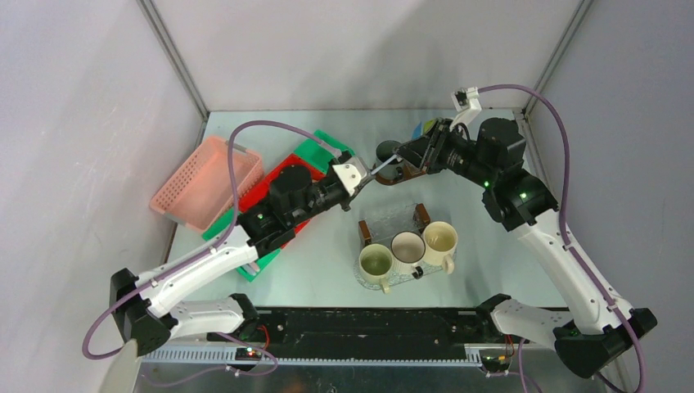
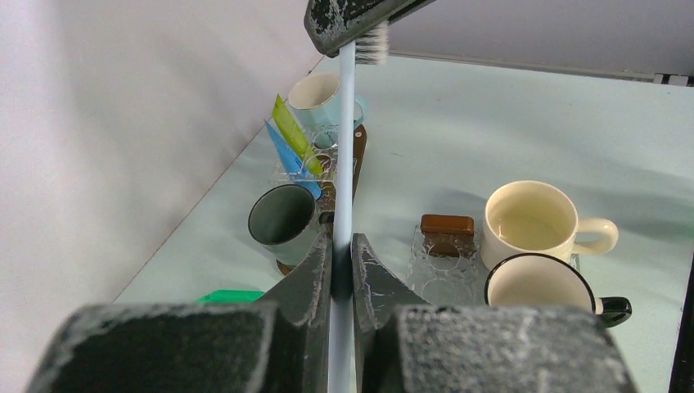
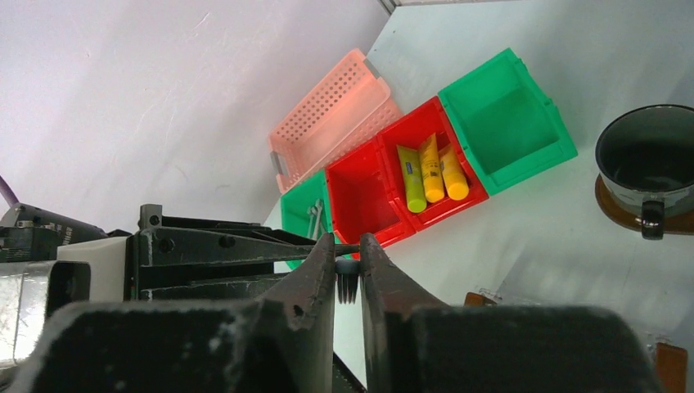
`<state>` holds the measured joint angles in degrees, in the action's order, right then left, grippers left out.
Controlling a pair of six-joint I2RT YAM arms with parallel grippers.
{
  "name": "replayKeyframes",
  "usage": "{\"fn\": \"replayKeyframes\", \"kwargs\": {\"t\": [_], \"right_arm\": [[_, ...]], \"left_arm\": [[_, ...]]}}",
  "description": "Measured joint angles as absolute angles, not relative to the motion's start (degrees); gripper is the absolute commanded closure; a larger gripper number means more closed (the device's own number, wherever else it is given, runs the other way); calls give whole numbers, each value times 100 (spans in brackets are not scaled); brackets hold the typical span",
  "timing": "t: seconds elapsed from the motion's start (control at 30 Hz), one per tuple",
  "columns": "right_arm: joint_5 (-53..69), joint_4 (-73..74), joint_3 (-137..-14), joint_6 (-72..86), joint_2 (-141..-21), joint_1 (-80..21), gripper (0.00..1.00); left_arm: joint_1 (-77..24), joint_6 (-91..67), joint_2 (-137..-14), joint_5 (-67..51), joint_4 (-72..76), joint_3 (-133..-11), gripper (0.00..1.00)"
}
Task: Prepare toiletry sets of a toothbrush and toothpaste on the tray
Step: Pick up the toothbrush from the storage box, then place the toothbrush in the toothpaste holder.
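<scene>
This is a hand-over in mid-air. The left claw point(image 2: 342, 246) is clamped on the lower handle of the toothbrush point(image 2: 344, 147). The right claw point(image 3: 348, 243) has its jaws pressed in on the neck just behind the bristles. The brush spans the gap between the two claws, clear of the desk point(image 2: 491, 123).

The next move, as I judge it, is for the left claw to let go and back straight off along the handle. The right claw can then carry the brush alone. Releasing too soon risks a drop, since the right claw's hold on the thin neck looks slight.

Just beyond and below the left claw sits the dark mug point(image 2: 282, 217), with nothing showing inside it, so it is a likely target. Farther out from that claw, a green tube point(image 2: 293, 131) and a blue tube point(image 2: 286, 155) lean beside the pale blue mug point(image 2: 319, 94). Across from the right claw, more toothpaste tubes point(image 3: 430, 172) lie in the red bin point(image 3: 360, 205), flanked by green bins point(image 3: 507, 123) and a pink basket point(image 3: 331, 106).

The desk is pale mint, smooth and slightly glossy. Plain grey-white walls point(image 1: 74, 98) enclose it, with metal frame posts point(image 1: 176, 57) in the far corners.
</scene>
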<state>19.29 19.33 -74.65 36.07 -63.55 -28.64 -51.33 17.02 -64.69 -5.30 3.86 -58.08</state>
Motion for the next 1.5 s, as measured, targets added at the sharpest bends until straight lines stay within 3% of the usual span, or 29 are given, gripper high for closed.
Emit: {"fn": "replayKeyframes", "kwargs": {"t": [0.07,0.37,0.63,0.93,1.27,1.5], "right_arm": [[1933,1935,-7465,3610,-6357,-2864,100],[1879,2126,-7474,3489,-6333,-2738,100],[1468,2152,-7203,3352,-5848,-2018,100],[585,1892,-6493,3103,-5485,-996,100],[-185,1007,-5767,2993,-5732,-110,100],[-235,259,-5758,3000,-6403,187,100]], "left_arm": [[-5137,1702,-6484,-504,386,-5808,94],[-5153,1721,-6521,-231,384,-5808,40],[-5153,1653,-6329,663,440,-5658,4],[-4705,1074,-5721,1492,193,-5271,0],[-2471,-821,-4348,1688,-541,-4370,0],[-1612,-1708,-3319,2117,-1118,-3828,0]]}}
